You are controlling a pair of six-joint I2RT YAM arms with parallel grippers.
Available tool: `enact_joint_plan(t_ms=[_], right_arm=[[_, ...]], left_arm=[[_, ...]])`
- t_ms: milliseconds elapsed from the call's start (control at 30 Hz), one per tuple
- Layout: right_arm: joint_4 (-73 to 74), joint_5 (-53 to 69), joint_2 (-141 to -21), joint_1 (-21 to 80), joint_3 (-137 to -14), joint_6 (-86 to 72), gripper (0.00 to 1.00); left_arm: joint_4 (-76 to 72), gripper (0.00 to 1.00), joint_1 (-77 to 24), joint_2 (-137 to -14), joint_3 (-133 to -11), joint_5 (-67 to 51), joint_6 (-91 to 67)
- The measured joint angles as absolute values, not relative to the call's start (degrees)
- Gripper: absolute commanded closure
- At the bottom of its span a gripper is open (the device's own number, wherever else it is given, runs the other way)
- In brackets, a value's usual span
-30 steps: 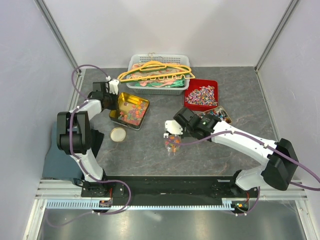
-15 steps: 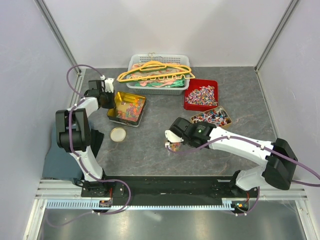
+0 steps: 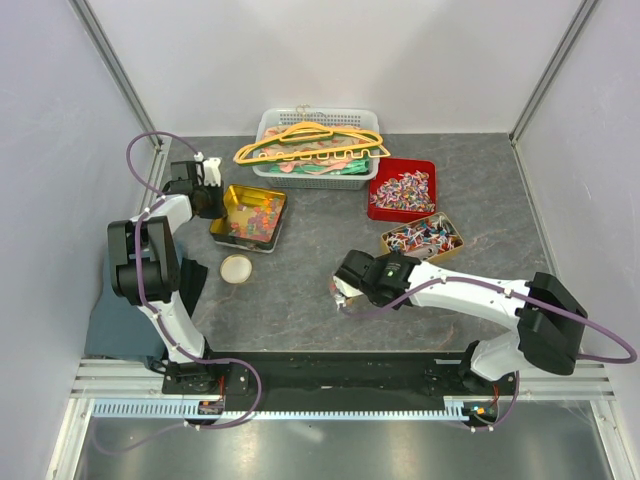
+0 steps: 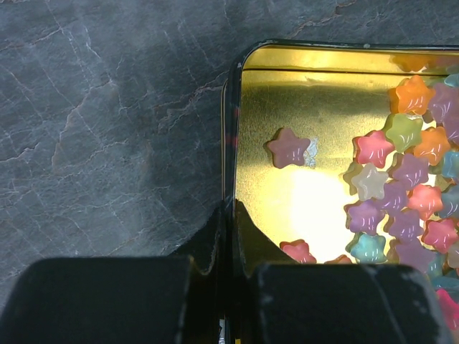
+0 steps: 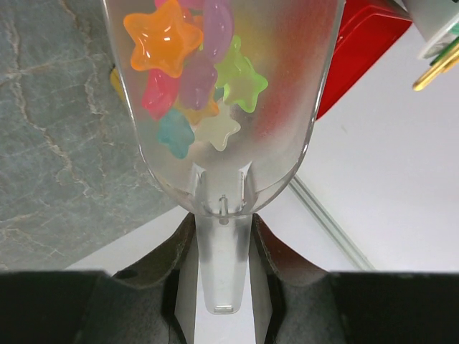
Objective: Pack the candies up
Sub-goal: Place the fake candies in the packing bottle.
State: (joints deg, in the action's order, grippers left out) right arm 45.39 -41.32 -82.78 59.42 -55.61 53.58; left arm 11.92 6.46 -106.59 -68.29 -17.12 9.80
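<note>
Spillage is what we are fearing most at this moment. We are seeing the right gripper (image 5: pixel 224 244) with its jaws clenched on the thin handle of a clear scoop (image 5: pixel 237 143). A small heap of star gummies (image 5: pixel 193 86) is lying loose in its bowl, above the table (image 5: pixel 43 143) and well apart from the gold tin (image 3: pixel 248 215). The handle is looking smooth and narrow, so we are judging that it could turn between the jaws if the wrist is rolling quickly. Then the candies would be sliding over the open lip and scattering on the table. The left gripper (image 4: pixel 228 218) is pinching the near wall of the tin, one jaw inside and one outside, and many more gummies (image 4: pixel 409 193) are lying at the other side of it. If this arm is pulling or lifting too sharply, the thin wall could slip out, or the tin could tip and throw its gummies out. Where the scoop should be emptied we cannot tell. A small round thing (image 3: pixel 237 268) is lying near the tin, and a narrow mouth would be making misses likely.
</note>
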Motion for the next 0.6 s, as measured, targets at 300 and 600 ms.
enact_joint_plan(t_ms=[300,600], right_arm=[[42.8,-46.1,-84.1,60.9,-55.4,56.3,1.00],[39.1,-51.7,-85.4,62.1,-54.1,60.3,1.00]], left_arm=[[12.0,0.98,6.6,-106.6,-68.3,-17.1,9.8],[12.4,0.98,6.6,-106.6,-68.3,-17.1,9.8]])
